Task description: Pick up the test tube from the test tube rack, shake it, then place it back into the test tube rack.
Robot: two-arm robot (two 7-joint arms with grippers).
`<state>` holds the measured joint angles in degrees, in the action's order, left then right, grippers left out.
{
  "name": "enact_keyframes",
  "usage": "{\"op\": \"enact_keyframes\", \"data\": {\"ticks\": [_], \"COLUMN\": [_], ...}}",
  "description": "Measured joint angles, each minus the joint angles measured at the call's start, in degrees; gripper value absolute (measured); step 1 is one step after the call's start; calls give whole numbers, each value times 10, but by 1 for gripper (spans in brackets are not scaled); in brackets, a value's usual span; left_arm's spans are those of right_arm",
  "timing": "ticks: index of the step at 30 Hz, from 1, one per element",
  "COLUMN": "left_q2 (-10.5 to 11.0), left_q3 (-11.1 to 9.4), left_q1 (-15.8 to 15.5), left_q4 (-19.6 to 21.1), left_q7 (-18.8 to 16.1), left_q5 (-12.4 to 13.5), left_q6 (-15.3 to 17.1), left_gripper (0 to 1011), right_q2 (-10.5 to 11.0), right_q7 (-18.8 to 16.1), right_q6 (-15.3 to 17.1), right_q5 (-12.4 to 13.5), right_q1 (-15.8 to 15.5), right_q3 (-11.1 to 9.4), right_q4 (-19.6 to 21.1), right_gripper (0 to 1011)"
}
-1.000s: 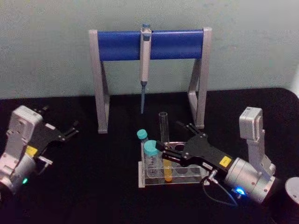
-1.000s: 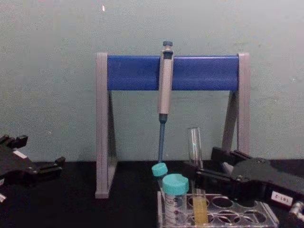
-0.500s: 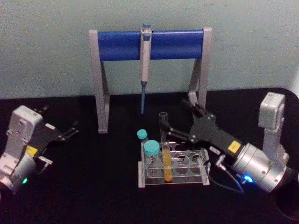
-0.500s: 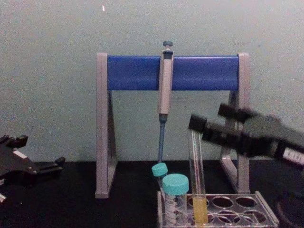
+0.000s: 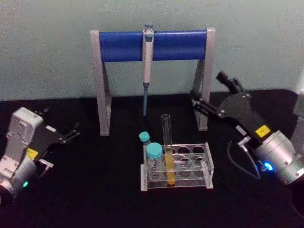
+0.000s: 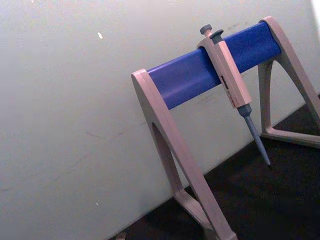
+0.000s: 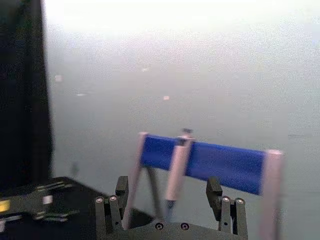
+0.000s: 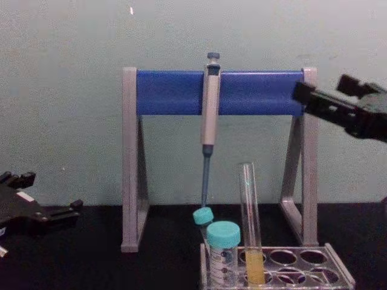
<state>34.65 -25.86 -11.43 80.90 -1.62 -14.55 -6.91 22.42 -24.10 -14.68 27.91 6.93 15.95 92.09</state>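
Head view, centre of the frame: you saw the test tube (image 5: 166, 148) standing upright in the test tube rack (image 5: 209, 164), in a hole of the front row toward the rack's left end, with yellow-orange liquid in its lower part. Two teal-capped tubes (image 5: 153, 160) stood just to its left in the same rack. Nothing held the tube.

At right of the frame, your right gripper (image 5: 208, 97) was raised above and to the right of the rack, well apart from the tube, its fingers spread wide and holding nothing. In the right wrist view the two fingers (image 7: 121, 194) stood far apart with the blue bar of the pipette stand (image 7: 227, 171) and the hanging pipette between them in the distance. In the chest view the same gripper (image 8: 329, 99) entered at the upper right, level with the stand's blue bar.

At lower left of the head view, your left gripper (image 5: 73, 131) rested low over the black table (image 5: 95, 190), well away from the rack, its fingers spread wide and empty.

Behind the rack, at upper centre, the grey-and-blue pipette stand carried one pipette (image 5: 147, 66) hanging tip down from its bar. In the chest view the tube (image 8: 250, 220) rose well above the rack's top plate.
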Motion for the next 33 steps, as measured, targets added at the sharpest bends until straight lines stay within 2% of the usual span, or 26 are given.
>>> {"op": "enact_keyframes", "data": {"ticks": [7, 10, 11, 21, 24, 33], "left_q2": [0, 0, 0, 0, 0, 0], "left_q3": [0, 0, 0, 0, 0, 0], "left_q1": [0, 0, 0, 0, 0, 0], "left_q4": [0, 0, 0, 0, 0, 0], "left_q7": [0, 0, 0, 0, 0, 0], "left_q5": [0, 0, 0, 0, 0, 0], "left_q6": [0, 0, 0, 0, 0, 0], "left_gripper": [1002, 1001, 1001, 1002, 1001, 1001], "right_q2": [-19, -24, -26, -40, -46, -62], "right_q7": [75, 95, 109, 182, 194, 203], "right_q6": [2, 5, 8, 59, 73, 94], "right_q5": [-49, -67, -80, -167, -182, -200], "right_q1": [-20, -26, -30, -53, -58, -65], "right_q3": [-33, -39, -42, -47, -49, -53], "right_q4": [1, 1, 0, -16, -25, -54], "right_gripper": [1000, 1000, 1000, 1000, 1000, 1000]}}
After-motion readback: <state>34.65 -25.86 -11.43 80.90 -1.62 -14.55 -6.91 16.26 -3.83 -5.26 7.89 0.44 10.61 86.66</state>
